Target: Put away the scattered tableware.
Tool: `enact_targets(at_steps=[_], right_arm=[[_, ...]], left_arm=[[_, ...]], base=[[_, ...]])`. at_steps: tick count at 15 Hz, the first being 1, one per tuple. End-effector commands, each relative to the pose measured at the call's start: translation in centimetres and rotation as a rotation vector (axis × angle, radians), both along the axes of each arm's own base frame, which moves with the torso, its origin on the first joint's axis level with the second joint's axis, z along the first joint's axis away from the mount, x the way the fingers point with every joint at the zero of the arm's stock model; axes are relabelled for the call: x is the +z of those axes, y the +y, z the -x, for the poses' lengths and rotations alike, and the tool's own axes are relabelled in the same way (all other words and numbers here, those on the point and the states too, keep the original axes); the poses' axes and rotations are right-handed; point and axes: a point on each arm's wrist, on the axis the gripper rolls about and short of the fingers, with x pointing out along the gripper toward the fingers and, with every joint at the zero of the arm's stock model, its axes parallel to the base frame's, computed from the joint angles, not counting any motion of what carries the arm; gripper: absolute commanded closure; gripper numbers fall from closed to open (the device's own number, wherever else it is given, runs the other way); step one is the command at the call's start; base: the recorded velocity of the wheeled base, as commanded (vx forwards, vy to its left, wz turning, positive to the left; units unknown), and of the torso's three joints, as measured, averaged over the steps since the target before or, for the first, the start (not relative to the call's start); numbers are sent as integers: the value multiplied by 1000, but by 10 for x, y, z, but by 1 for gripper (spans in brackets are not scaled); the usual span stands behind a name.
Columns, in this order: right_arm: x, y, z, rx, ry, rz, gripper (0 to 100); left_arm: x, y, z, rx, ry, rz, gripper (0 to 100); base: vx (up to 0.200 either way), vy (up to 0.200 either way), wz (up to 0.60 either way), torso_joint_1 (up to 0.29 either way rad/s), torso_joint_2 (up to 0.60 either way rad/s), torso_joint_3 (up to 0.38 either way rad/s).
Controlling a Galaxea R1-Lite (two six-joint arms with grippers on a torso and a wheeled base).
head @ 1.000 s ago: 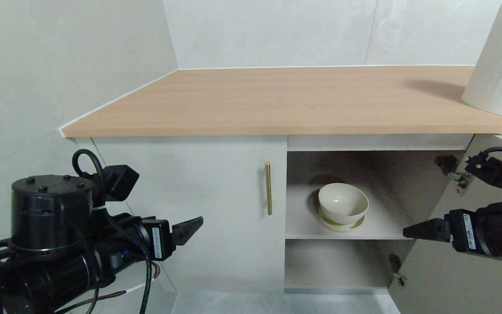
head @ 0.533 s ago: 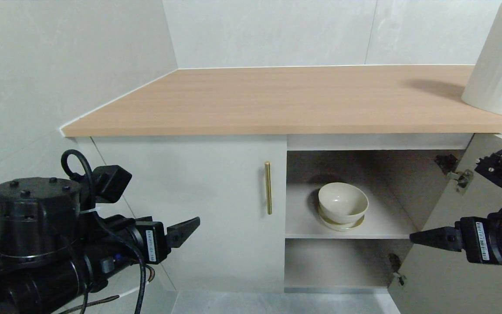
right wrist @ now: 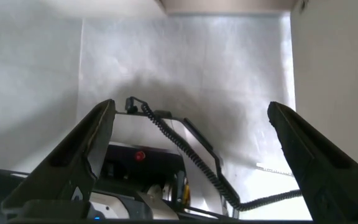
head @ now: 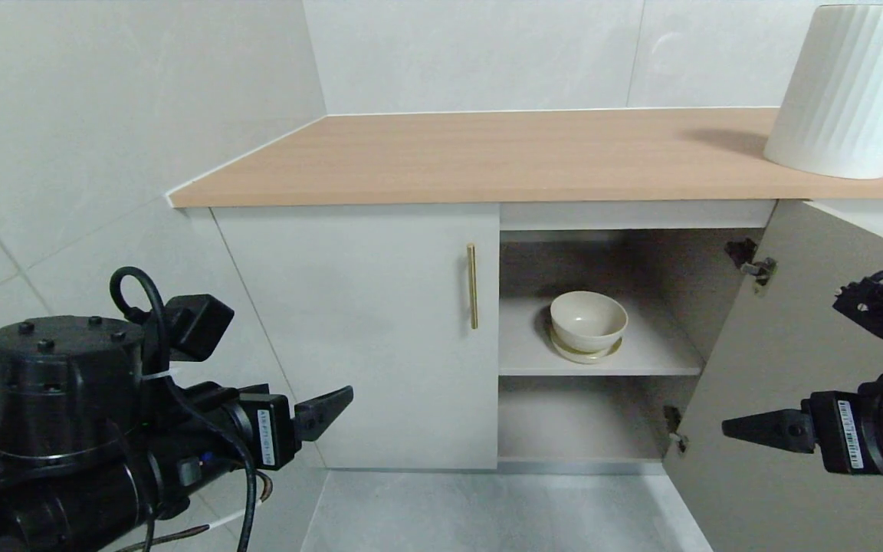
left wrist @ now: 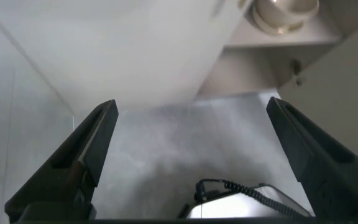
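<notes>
Camera shifted, whole view with it — cream glazed ceramic bowl (head: 589, 320) unmoved on pale round saucer (head: 585, 355), near front edge of upper shelf (head: 660, 354) in open white cabinet (head: 357, 330). Bowl holds nothing. Likely fragile, slick, fairly light — take by rim. Left gripper (left wrist: 191, 124) and right gripper (right wrist: 191, 111) spread wide, holding nothing, well apart from shelf.

Bowl (head: 589, 320) on saucer (head: 586, 356), upper shelf (head: 664, 354) of cabinet (head: 633, 215); R door (head: 756, 345) open; L door (head: 357, 330) shut
</notes>
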Motion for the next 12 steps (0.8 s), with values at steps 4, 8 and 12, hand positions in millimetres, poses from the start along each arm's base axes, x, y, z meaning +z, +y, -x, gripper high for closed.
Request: enact_targets(at_steps=[4,8,12], right_arm=[[-3,1,0,4,11,7,0],[-3,1,0,3,11,8,0],[-1,0,0,3,2,4,0]], left_arm=[[-2,0,0,1,12,-7,0],[-2,0,-1,-1,14,-7,0],[-2,0,-1,-1,14,-7,0]], base=[[-200,0,0,4,4,2],[-150,0,0,-2,2,2],[0,0,0,0,0,0]])
